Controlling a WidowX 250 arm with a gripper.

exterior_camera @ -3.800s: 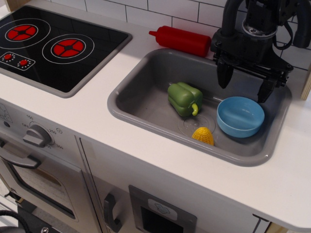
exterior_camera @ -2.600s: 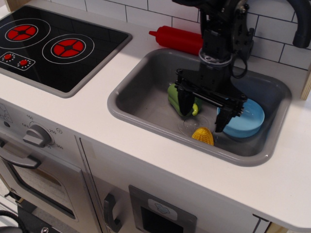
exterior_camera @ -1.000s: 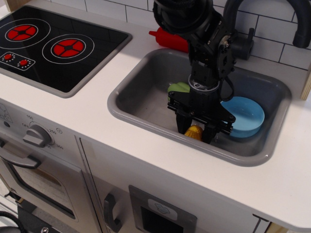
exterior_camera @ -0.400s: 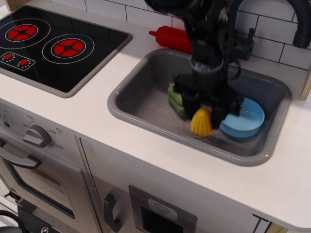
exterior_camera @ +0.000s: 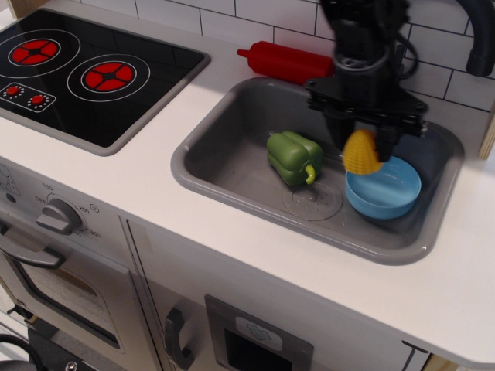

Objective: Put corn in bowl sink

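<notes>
My gripper [exterior_camera: 360, 144] is shut on the yellow corn [exterior_camera: 361, 154] and holds it in the air above the grey sink [exterior_camera: 232, 147], just over the left rim of the light blue bowl [exterior_camera: 384, 188]. The bowl sits at the right end of the sink basin and looks empty. The corn hangs point-up between the two black fingers, its rounded bumpy end downward. The arm rises out of the top of the frame.
A green toy pepper [exterior_camera: 293, 157] lies in the middle of the sink, just behind the round drain mark [exterior_camera: 312, 202]. A red ketchup bottle [exterior_camera: 288, 63] lies on the counter behind the sink. The black stovetop [exterior_camera: 85, 73] is at the left. A dark faucet [exterior_camera: 473, 31] curves at top right.
The gripper came down over the corn on the sink floor, shut on it, lifted it and moved right and back toward the bowl. The pepper is uncovered again.
</notes>
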